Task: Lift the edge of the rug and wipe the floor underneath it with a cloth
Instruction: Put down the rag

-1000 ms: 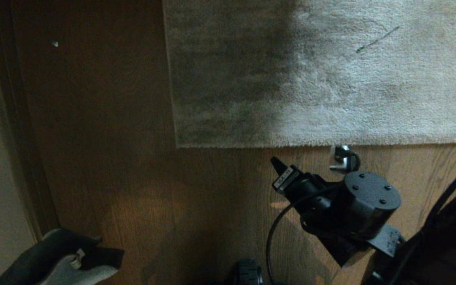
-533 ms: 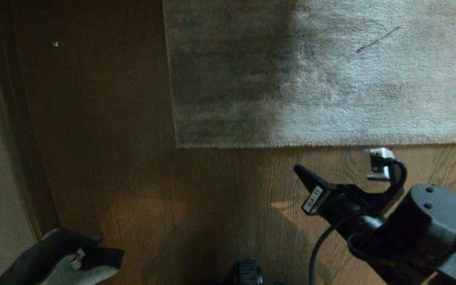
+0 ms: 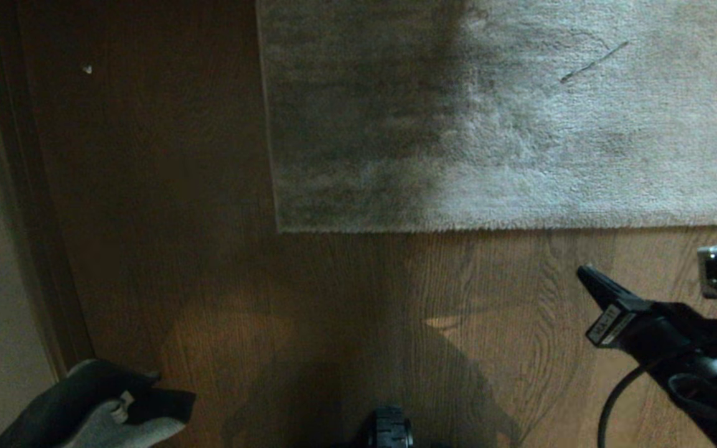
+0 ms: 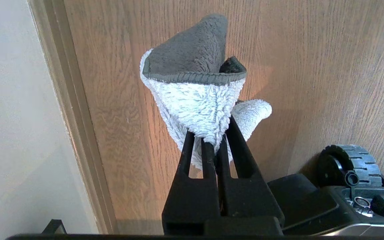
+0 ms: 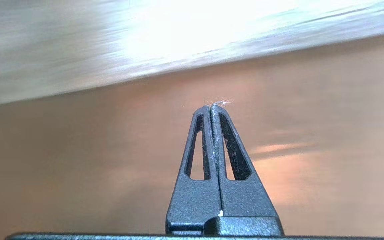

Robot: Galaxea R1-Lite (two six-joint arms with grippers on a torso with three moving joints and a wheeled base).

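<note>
1. The right gripper (image 5: pixel 212 106) has its 2 fingers pressed together on nothing but a wisp of lint. It sits low at the right side of the head view, over bare floor (image 3: pixel 346 323), with its tip aimed up toward the rug.
2. The rug edge (image 3: pixel 489 228) lies flat on the planks, running straight across ahead of that gripper and ending in a square corner (image 3: pixel 279 230) off to its left. Gripper and edge are apart, with a strip of wood grain showing between them.
3. The left gripper (image 4: pixel 213 141) is clamped on the cloth (image 4: pixel 198 100), which bunches up grey on one face and pale and fluffy on the other. In the head view it waits at the lower left corner, by the skirting board (image 3: pixel 22 205), well apart from the rug.
4. What could go wrong, as I judge it: closed fingers cannot take the border. If they come in without parting, they would only shove the pile or slide over it.
5. The edge lies tight to the floor, so a shallow pinch may catch fibres alone and let the rug drop back.
6. The right wrist view is smeared, which suggests quick motion; coming in fast could scrape the planks.
7. The cloth is held by a small pinch of fabric, so hard wiping might tug it loose.
</note>
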